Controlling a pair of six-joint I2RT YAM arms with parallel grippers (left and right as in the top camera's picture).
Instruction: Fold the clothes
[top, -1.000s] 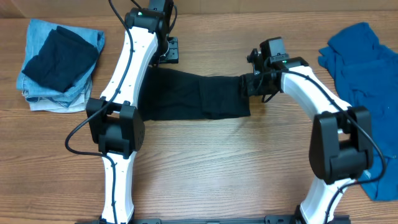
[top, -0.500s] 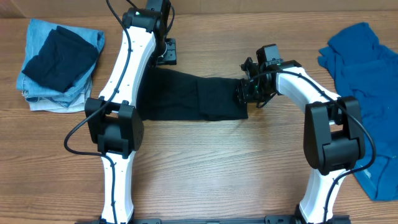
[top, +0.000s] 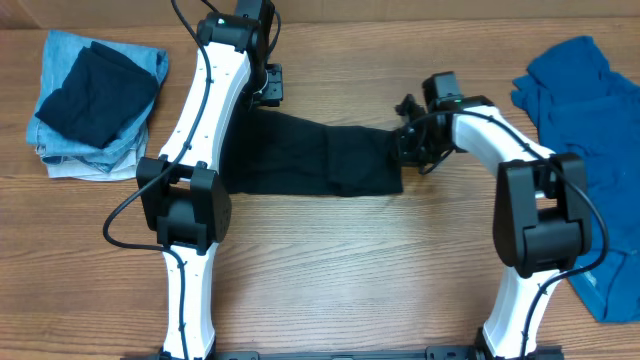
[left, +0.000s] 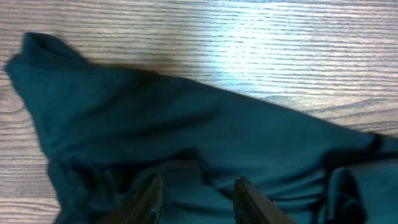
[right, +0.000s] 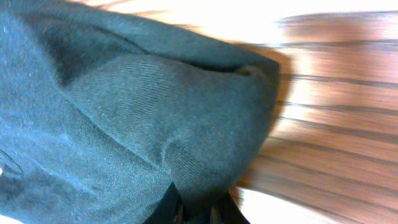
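A black garment (top: 310, 155) lies stretched flat across the middle of the wooden table (top: 330, 260). My left gripper (top: 268, 88) is at its far left corner. In the left wrist view the left gripper (left: 196, 200) has its jaws apart, well above the dark cloth (left: 155, 118), with nothing in the gap. My right gripper (top: 408, 148) is at the garment's right end. In the right wrist view the right gripper (right: 196, 210) is shut on a bunched fold of the black garment (right: 155, 106).
A folded stack (top: 95, 100) of light blue and dark navy clothes sits at the far left. A heap of blue clothes (top: 585, 100) lies at the far right, with more blue cloth (top: 612, 290) by the right front edge.
My right gripper has closed on the garment's right end. The left gripper's jaws have narrowed over the cloth; the left arm has barely moved.
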